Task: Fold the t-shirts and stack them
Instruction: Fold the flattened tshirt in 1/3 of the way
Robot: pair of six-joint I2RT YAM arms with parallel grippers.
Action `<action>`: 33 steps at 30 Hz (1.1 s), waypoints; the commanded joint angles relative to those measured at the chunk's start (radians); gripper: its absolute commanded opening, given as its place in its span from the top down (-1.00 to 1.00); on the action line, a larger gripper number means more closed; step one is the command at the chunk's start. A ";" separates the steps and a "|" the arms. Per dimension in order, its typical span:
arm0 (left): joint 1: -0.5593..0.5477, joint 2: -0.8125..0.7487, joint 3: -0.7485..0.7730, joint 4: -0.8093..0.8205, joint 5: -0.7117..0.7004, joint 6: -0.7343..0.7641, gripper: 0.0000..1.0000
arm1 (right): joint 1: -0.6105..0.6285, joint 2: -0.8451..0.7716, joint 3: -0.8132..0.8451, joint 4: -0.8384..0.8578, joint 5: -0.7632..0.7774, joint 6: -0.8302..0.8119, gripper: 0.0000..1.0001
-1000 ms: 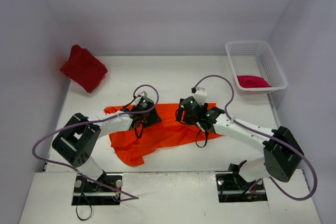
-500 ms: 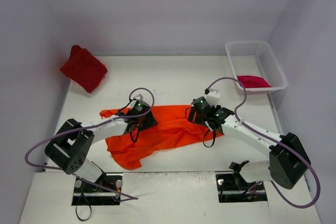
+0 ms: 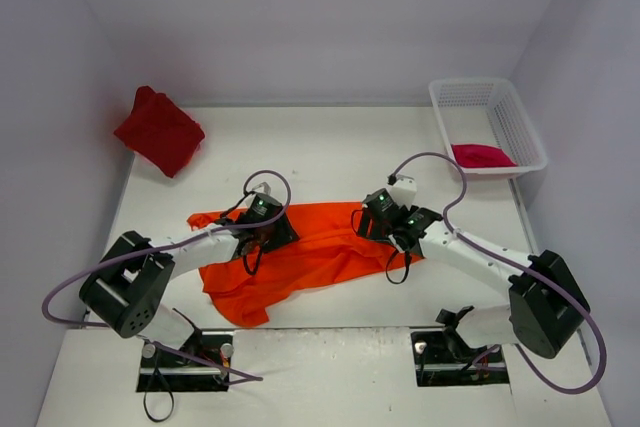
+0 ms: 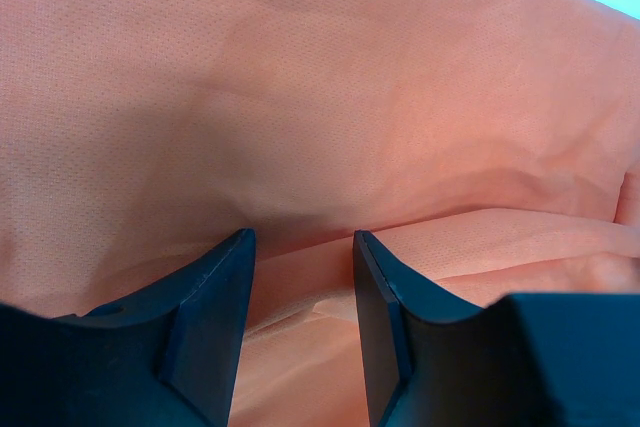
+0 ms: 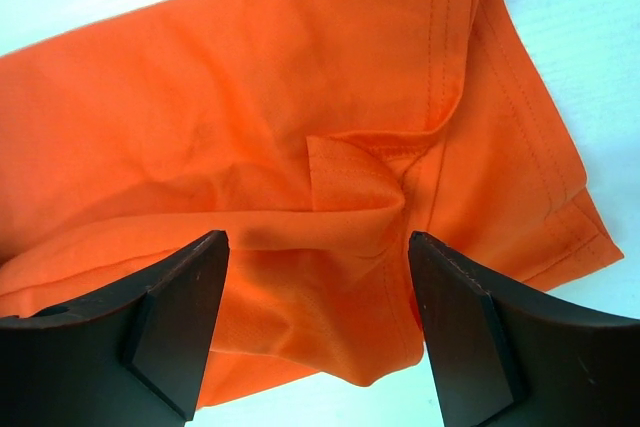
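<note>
- Lying rumpled on the table [image 3: 330, 147], close to the arm bases, is the orange shirt [image 3: 320, 247].
- The left gripper [image 4: 300, 247] is low on the left part of this shirt. Its fingers stand a narrow way apart with a ridge of cloth in the gap, and I cannot tell if it grips.
- The right gripper [image 5: 315, 239] hangs over the right end of the shirt, jaws wide, holding nothing.
- Farther back, at the left edge, the dark red shirt [image 3: 158, 130] lies folded.
- At the far right, a white basket [image 3: 520, 127] holds the pink shirt [image 3: 480, 155].
</note>
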 commanded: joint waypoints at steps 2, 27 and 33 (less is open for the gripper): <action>0.003 0.000 0.014 -0.039 0.016 0.029 0.22 | 0.009 -0.010 -0.028 -0.010 0.008 0.027 -0.37; 0.038 -0.066 -0.014 -0.099 0.008 0.063 0.22 | 0.009 -0.023 -0.063 -0.019 0.020 0.053 1.00; 0.044 -0.083 -0.026 -0.111 0.008 0.075 0.22 | 0.007 -0.012 -0.007 -0.019 0.034 0.030 1.00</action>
